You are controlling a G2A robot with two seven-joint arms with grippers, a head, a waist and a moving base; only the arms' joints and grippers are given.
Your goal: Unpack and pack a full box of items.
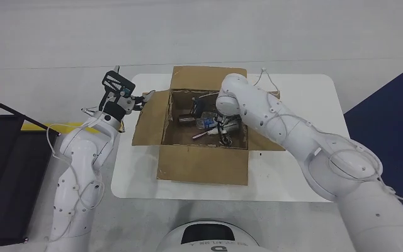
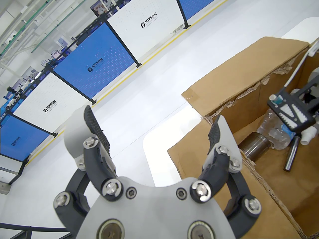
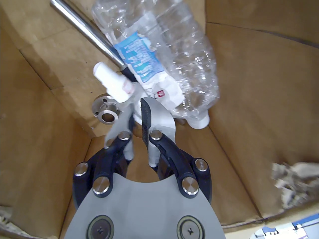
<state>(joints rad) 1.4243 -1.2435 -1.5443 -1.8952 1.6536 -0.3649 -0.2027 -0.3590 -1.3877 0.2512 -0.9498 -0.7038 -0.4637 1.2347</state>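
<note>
The open cardboard box stands in the middle of the white table. My right gripper is down inside it, shut on a white plastic pipe fitting. Against the fitting lie a crushed clear bottle with a blue label, a shiny steel rod and a small metal flange. The left wrist view also shows a dark metal cylinder on the box floor. My left gripper is open and holds nothing, raised just outside the box's left flap.
All box flaps are folded outward; the front one covers the table's near side. Torn cardboard edges line the rim. Bare table lies to the right of the box. Blue and white partition panels stand on the floor beyond.
</note>
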